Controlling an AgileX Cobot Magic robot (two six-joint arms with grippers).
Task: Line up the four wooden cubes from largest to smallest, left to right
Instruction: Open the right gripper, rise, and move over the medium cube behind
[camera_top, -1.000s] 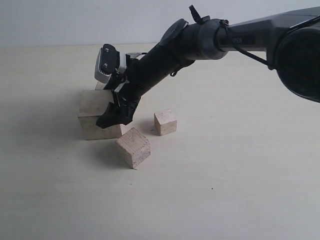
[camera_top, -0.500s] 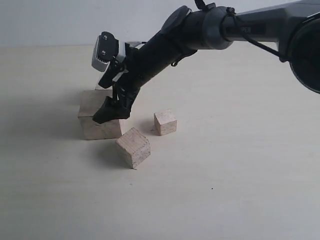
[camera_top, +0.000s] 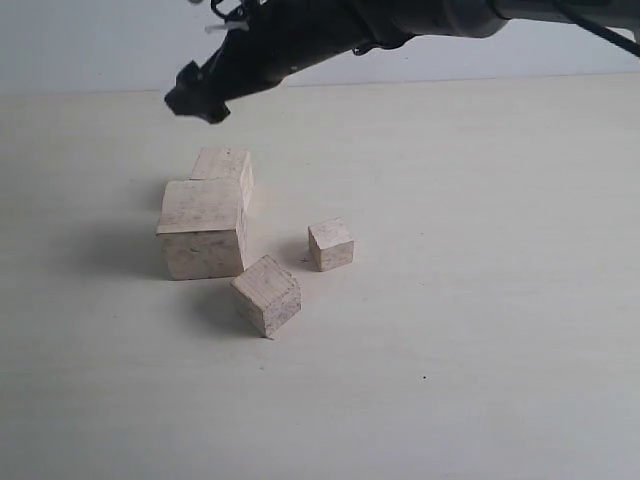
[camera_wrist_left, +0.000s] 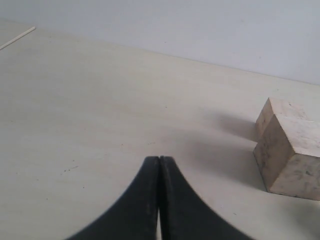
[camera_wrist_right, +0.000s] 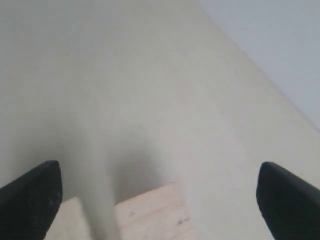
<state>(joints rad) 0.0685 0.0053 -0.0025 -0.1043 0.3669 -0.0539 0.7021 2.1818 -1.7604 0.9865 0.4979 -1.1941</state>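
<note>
**Exterior view: cubes in a bunch, claw up high**

Four cubes sit on the table (camera_top: 480, 360), and they are not in a line yet. The big cube (camera_top: 202, 232) is the one most to the left. The second cube (camera_top: 226, 166) sits right behind it, so close that I cannot tell if they touch. The third cube (camera_top: 267, 294) is in front, turned a bit, just beside the big cube's front right corner. The small cube (camera_top: 331, 244) sits off to the right, near the others but apart.

I think the big cube is fine as the start of the line. So the step now looks like picking the next cube to go beside it. That should be the second cube. The claw would need to come down, put its jaws around that cube, and carry it to the right side of the big one. That will be tricky, since the big cube leaves so little room. The third cube and the small cube may also need to move over.

The right claw (camera_top: 196, 98) hangs in the air above the far side of the bunch, well apart from every cube. Its jaws are wide open and hold nothing. The second cube is the one nearest under it.

The left claw (camera_wrist_left: 159, 167) is closed tight with nothing in it. It is high over bare table, and the cubes sit off to its side, apart.
</note>
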